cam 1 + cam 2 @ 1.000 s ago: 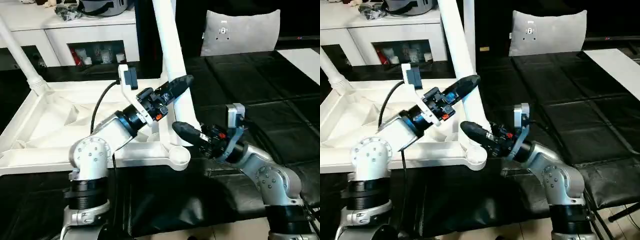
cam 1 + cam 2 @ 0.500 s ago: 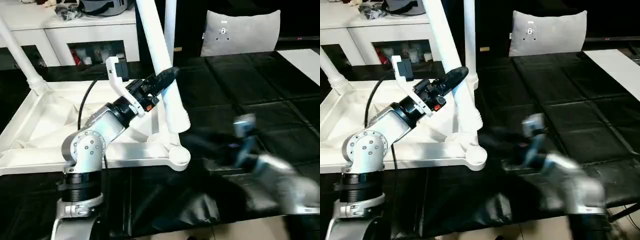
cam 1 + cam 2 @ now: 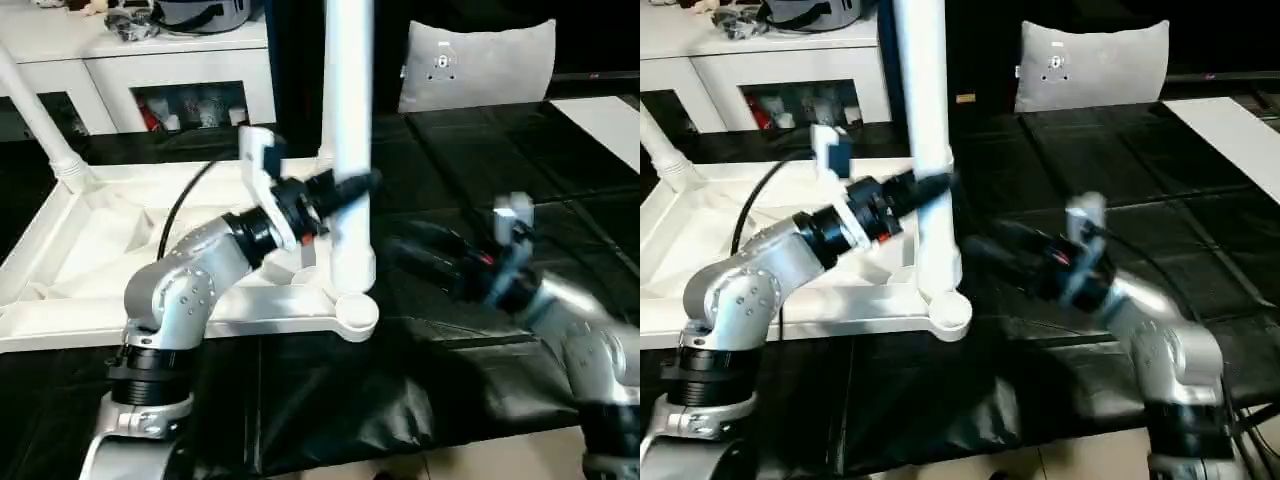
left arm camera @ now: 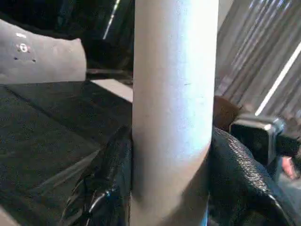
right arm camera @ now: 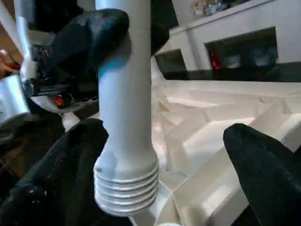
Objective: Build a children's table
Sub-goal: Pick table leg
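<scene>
The white tabletop (image 3: 120,300) lies upside down, ribs up. One white leg (image 3: 350,120) stands upright in my left gripper (image 3: 350,188), which is shut on it; its black fingers (image 4: 113,179) press both sides of the leg (image 4: 171,108). The leg's threaded end (image 5: 126,183) hangs just above the near corner socket (image 3: 355,312). My right gripper (image 3: 420,255) is open beside that lower end, its fingers (image 5: 263,174) spread wide on either side of it. Another leg (image 3: 40,120) stands in the far left corner.
A grey cushion (image 3: 478,62) leans at the back right. A white cabinet (image 3: 150,60) stands behind the tabletop. Black mats (image 3: 480,170) cover the surface to the right, with a white board (image 3: 610,115) at the far right edge.
My left gripper has swung the leg from a tilt to upright over the near corner socket. My right gripper pulled back to the right, then reached toward the leg's lower end again.
</scene>
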